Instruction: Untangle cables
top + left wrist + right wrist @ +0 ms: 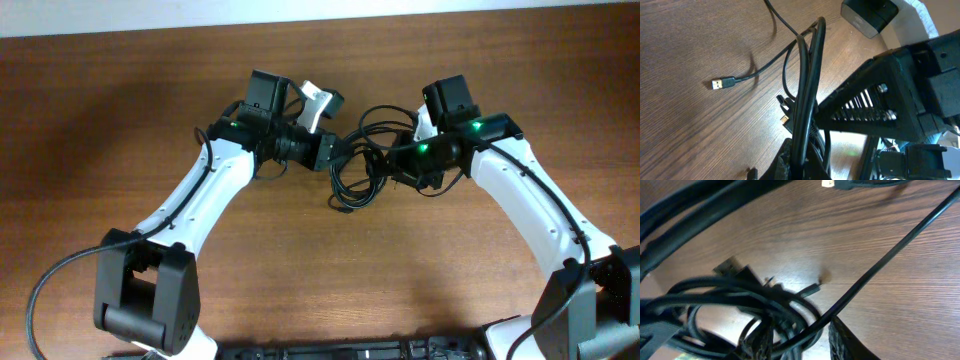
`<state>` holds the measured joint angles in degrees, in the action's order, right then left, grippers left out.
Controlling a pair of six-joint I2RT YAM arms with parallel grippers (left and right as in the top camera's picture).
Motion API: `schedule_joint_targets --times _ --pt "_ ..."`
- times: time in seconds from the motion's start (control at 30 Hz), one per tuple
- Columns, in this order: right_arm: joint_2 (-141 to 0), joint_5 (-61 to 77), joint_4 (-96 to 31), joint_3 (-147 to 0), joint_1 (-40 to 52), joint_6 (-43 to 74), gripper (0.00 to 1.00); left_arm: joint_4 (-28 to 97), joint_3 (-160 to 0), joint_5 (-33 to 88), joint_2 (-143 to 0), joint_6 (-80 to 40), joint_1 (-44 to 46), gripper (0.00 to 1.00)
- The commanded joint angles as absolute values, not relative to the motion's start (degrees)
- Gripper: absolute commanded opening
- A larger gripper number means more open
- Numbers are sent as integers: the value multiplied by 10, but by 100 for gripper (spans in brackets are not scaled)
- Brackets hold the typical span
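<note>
Cables (358, 172), thin black loops with small plugs, lie tangled between your grippers. Your left gripper (796, 159) pinches a bundle; your right gripper (800, 340) holds its fingers apart around several cords. Under them lies a brown wood-grain table (120, 90).

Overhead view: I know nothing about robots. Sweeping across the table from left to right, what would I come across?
left arm's black base → left arm's white link → cables → right arm's white link → right arm's black base
</note>
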<state>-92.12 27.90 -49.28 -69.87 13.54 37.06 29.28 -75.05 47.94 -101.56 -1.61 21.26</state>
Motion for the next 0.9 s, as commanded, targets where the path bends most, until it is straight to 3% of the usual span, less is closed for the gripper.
schedule_joint_targets --times 0.0,0.27,0.33,0.4,0.57,0.63,0.7,0.77,0.87 --pt "-926 345 -493 -701 139 370 33 289 -752 486 -1006 -23 213 0" --pt "-926 353 -493 -701 139 391 32 246 -752 547 -1006 -48 213 0" --pt "-926 327 -493 -701 139 395 25 233 -752 553 -1006 -64 213 0" --pt "-926 279 -493 -701 139 395 5 233 -752 575 -1006 -64 213 0" --pt "-926 95 -490 -700 139 395 4 280 -752 551 -1006 -59 213 0" --pt "-926 84 -490 -700 139 395 4 286 -752 551 -1006 -57 213 0" --pt "-926 103 -493 -700 139 395 7 285 -752 550 -1006 -57 213 0" --pt "-926 135 -513 -700 139 393 25 285 -752 512 -1006 -58 213 0" --pt "-926 134 -525 -700 139 274 38 272 -752 501 -1006 -65 213 0"
